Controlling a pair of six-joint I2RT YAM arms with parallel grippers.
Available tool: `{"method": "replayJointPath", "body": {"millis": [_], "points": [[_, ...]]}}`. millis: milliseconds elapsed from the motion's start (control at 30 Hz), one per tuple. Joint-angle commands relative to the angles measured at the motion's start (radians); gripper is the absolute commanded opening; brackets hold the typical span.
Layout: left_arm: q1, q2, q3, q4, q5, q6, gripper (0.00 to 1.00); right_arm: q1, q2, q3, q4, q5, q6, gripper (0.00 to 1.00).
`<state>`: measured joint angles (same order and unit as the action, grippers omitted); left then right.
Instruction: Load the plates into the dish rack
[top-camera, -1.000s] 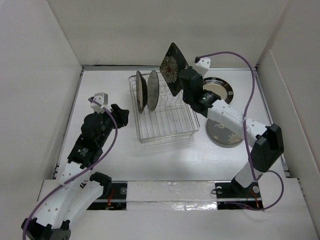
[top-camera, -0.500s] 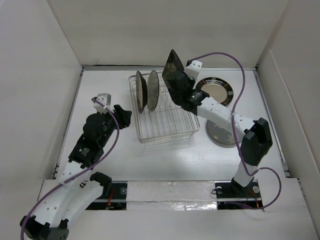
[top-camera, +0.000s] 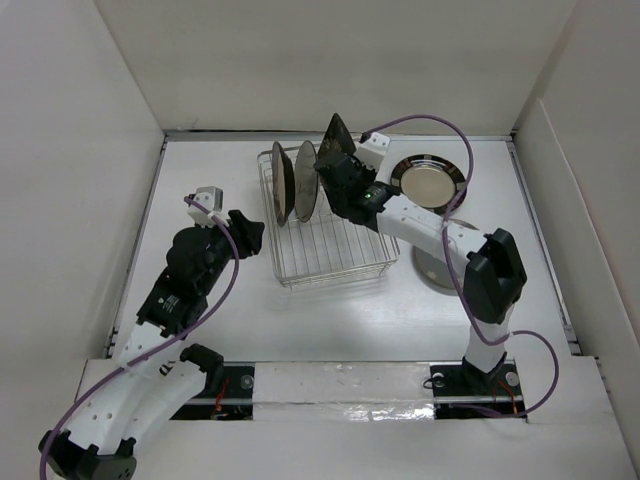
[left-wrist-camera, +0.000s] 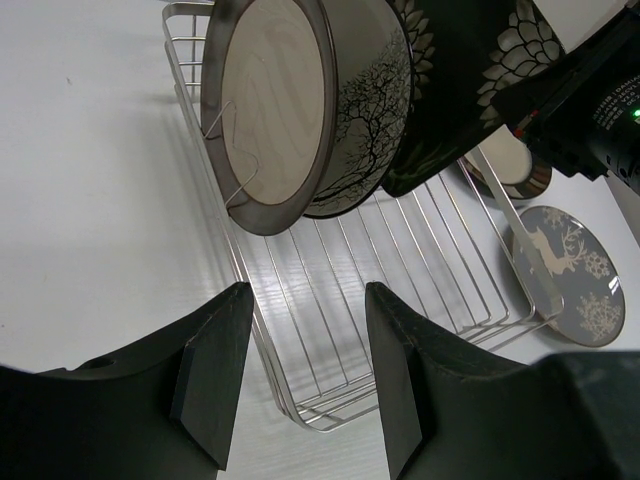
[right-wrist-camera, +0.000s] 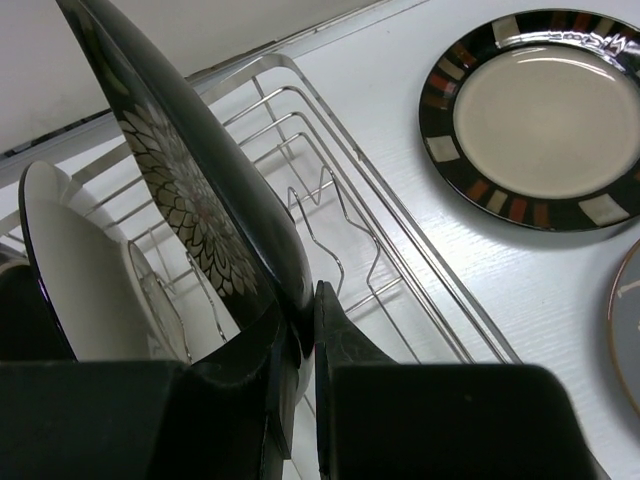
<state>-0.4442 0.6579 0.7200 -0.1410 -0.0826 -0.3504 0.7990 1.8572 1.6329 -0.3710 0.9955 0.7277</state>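
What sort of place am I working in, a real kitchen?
Likely a lab test booth: white walls box in a white table holding a dish rack and plates.

No legible text, labels, numbers anywhere.

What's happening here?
The right gripper is shut on the black square plate, holding it on edge over the dish rack, next to two round plates already standing in it. The left gripper is open beside the rack, holding nothing. A black-rimmed plate and a grey deer plate lie on the table.
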Motion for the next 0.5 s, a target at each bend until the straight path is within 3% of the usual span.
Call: {"method": "replayJointPath", "body": {"millis": [0,300,467], "points": [[-0.005,-0.015,0.033,0.024,-0.005,-0.006,0.45,0.02,-0.012,0.097,0.083,0.126,0.091,0.0],[-0.005,-0.023,0.029,0.021,0.0,-0.009,0.45,0.071,0.054,0.081,0.05,0.153,0.209,0.0],[-0.005,-0.023,0.029,0.023,0.004,-0.009,0.45,0.089,0.02,-0.022,0.168,0.141,0.23,0.07]]}}
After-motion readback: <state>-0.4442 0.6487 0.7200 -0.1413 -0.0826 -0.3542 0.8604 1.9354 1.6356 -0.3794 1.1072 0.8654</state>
